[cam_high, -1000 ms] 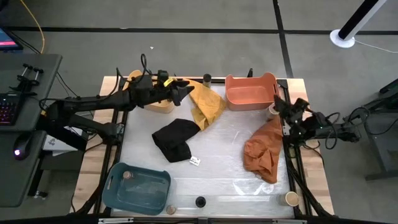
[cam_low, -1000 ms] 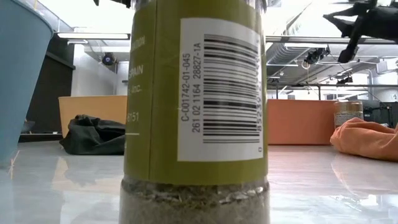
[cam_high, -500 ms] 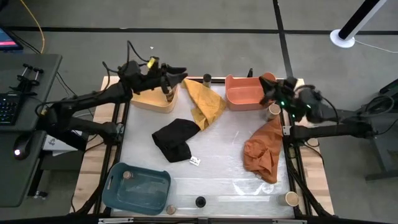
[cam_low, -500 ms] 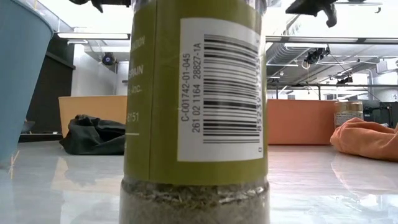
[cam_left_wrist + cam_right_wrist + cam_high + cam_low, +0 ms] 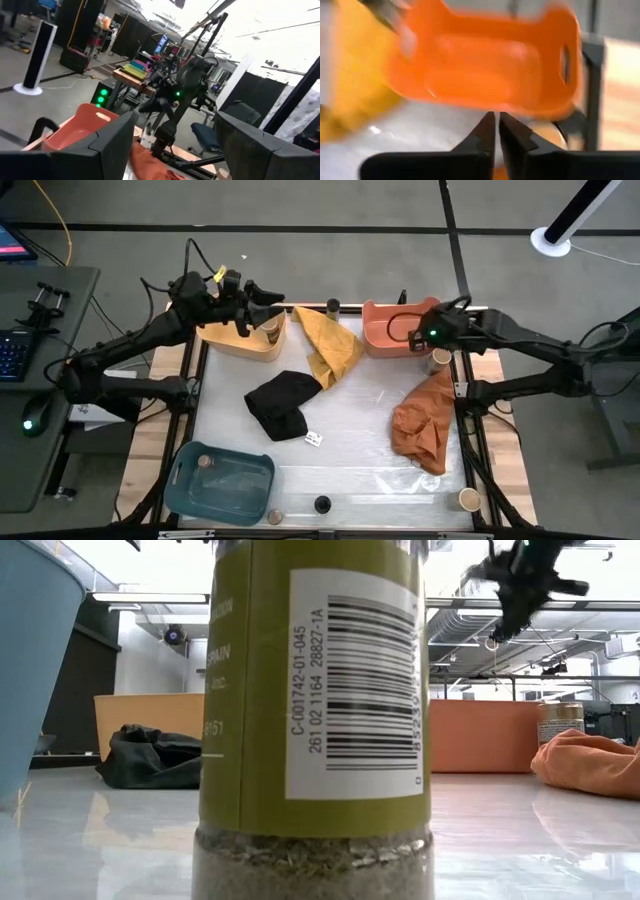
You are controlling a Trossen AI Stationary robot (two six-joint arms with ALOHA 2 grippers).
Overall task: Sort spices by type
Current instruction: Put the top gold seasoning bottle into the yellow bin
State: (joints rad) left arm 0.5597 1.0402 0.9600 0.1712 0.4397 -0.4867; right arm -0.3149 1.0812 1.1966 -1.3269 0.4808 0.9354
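I am looking mainly at the right gripper, which is hanging over the orange bin at the far right of the table, and in the right wrist view its two dark fingers are pressed almost together with nothing between them. The spice jar nearest to it is the tan-topped jar, which is standing upright on the table just outside the bin's near right corner, beside the far end of the orange cloth. So this jar is lying to the right of the gripper and a little nearer to me, and its long axis is pointing up, so I am judging that a grasp from above, or from the side around the body, is what fits. The left gripper is over the yellow bin at the far left, its fingers spread apart and holding nothing, well away from that jar; the right arm is clearly the nearer one. Other jars are waiting elsewhere: a dark-topped jar at the far edge between the two bins, and three more along the near edge, a tan one, a black-topped one and one at the near right corner.
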